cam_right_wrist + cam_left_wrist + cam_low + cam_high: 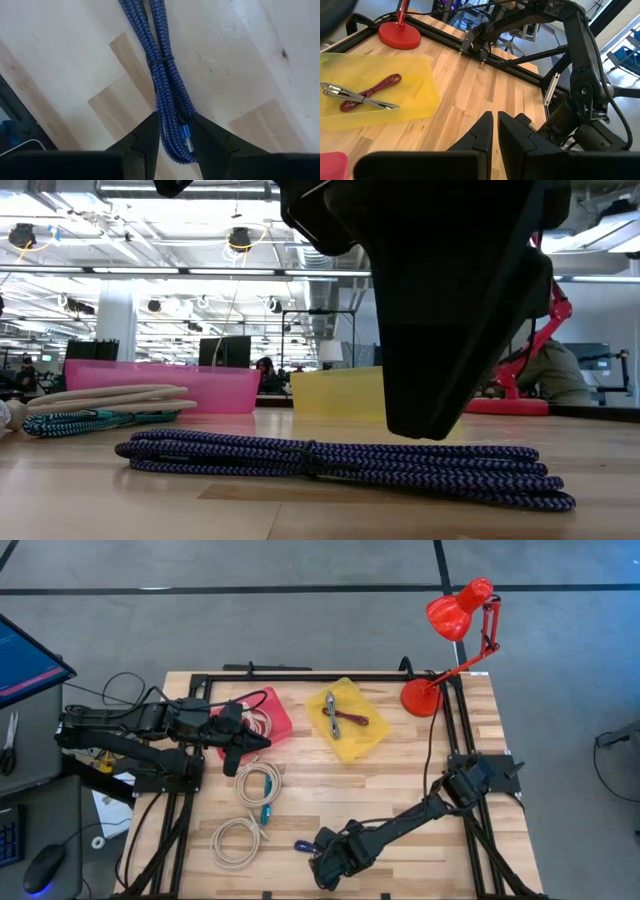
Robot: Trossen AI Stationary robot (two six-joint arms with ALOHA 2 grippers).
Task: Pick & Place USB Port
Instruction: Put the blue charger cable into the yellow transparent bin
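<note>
A dark blue braided cable bundle (pixel 303 846) lies flat on the wooden table near its front edge; it also shows in the low view (pixel 340 460). My right gripper (pixel 175 125) is open and points down just above one end of the bundle (pixel 167 85), with one finger on each side of it. It also shows in the high view (pixel 322 858). My left gripper (pixel 262 742) is shut and empty, hovering beside the pink tray (pixel 275 720). In the left wrist view (pixel 495 122) it points toward bare table to the right of the yellow tray (pixel 410 85), which holds a red cable and a silver cable (pixel 365 95).
Two beige cable coils (pixel 258 783) (pixel 235 840) and a teal cable (pixel 266 812) lie on the table's left half. A red desk lamp (pixel 455 615) stands on its base (pixel 422 697) at the far right. Black frame rails (pixel 440 755) run along the table's sides.
</note>
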